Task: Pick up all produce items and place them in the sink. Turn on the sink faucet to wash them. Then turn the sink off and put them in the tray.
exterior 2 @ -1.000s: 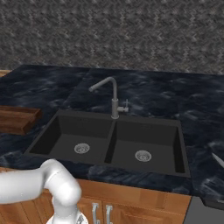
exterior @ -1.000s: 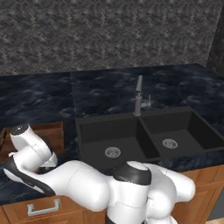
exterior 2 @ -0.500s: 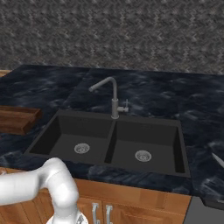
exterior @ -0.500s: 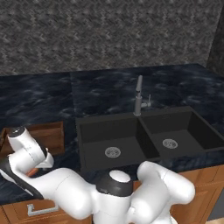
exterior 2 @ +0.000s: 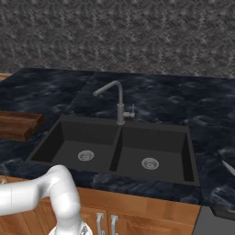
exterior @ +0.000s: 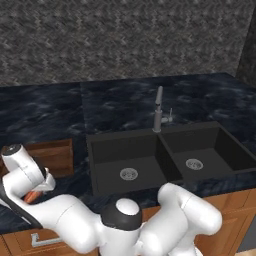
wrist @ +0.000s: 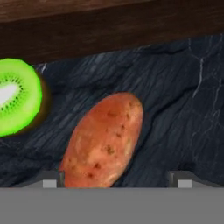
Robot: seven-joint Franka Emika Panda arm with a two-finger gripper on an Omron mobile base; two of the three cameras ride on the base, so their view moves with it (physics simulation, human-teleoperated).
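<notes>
On veined black stone [wrist: 175, 96], speckled oblong sweet potato [wrist: 105, 140]

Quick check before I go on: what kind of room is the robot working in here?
A rendered home kitchen, by the look of it: a black double-basin sink with a grey faucet, set in a dark marbled counter over wooden cabinets.

Readable text: none.
Sink [exterior 2: 69, 137]: no brand mark or lettering.
Faucet [exterior 2: 120, 103]: no label or sign.
Tray [exterior: 55, 155]: plain wood, no print.
Sweet potato [wrist: 103, 142]: specks only, no sticker.
Kiwi half [wrist: 17, 96]: seeds only, no writing.
Countertop [exterior: 120, 105]: marbled veins, no numbers.
</notes>
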